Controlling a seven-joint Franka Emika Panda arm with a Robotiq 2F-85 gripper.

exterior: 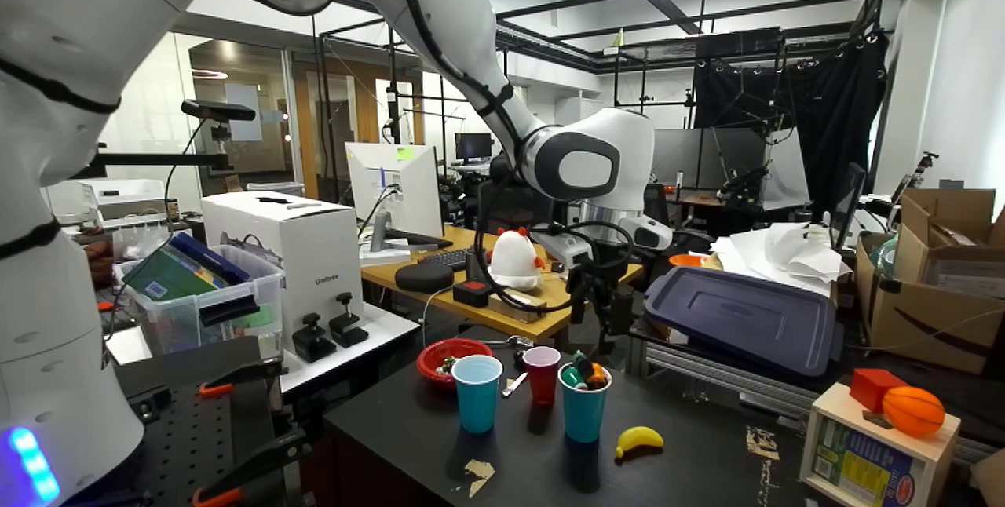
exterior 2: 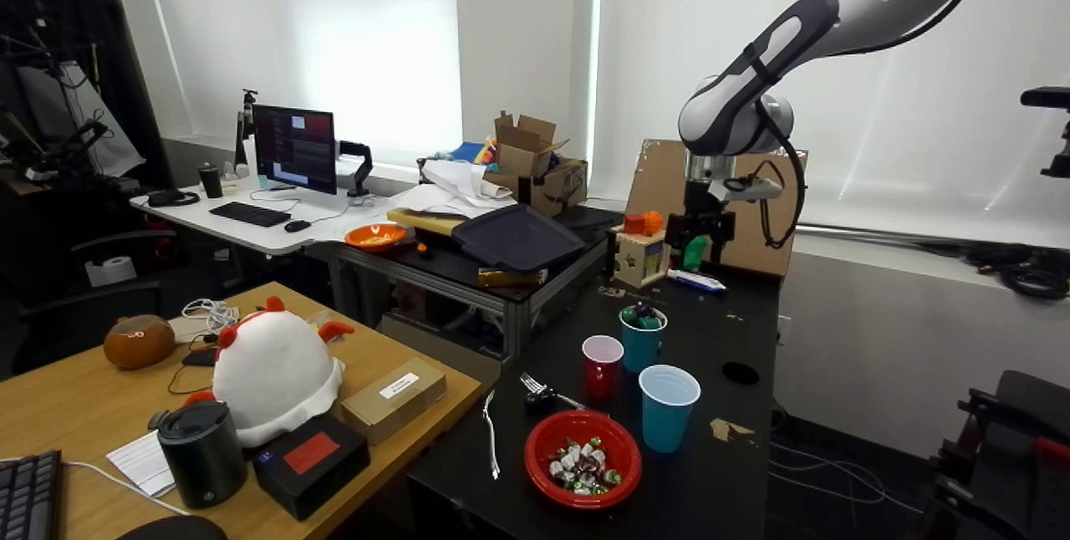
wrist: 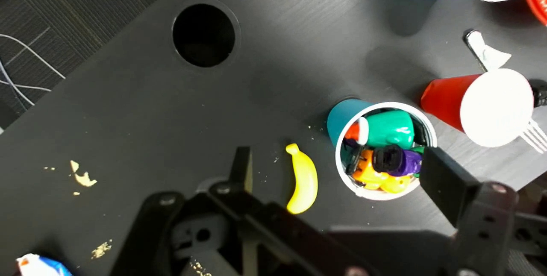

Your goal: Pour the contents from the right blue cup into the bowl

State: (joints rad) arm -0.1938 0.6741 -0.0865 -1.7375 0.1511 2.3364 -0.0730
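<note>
- Your gripper point(wrist: 339, 167) stands wide, its two fingers point(wrist: 448, 186) well apart in the lower half of the wrist view.
- You find the right blue cup point(exterior: 583, 415) upright at lower centre in an exterior view, filled with coloured pieces point(exterior: 579, 372). In both exterior views, the gripper hangs apart from it.
- You find the bowl point(exterior 2: 583, 500) at lower centre in both exterior views, with shiny pieces point(exterior 2: 583, 466) inside.
- You see the red cup point(exterior: 542, 377) between the right blue cup and the lighter blue cup point(exterior: 477, 393) in an exterior view.
- You see the banana point(wrist: 304, 180) on the dark table point(wrist: 128, 109), left of the right blue cup in the wrist view.
</note>
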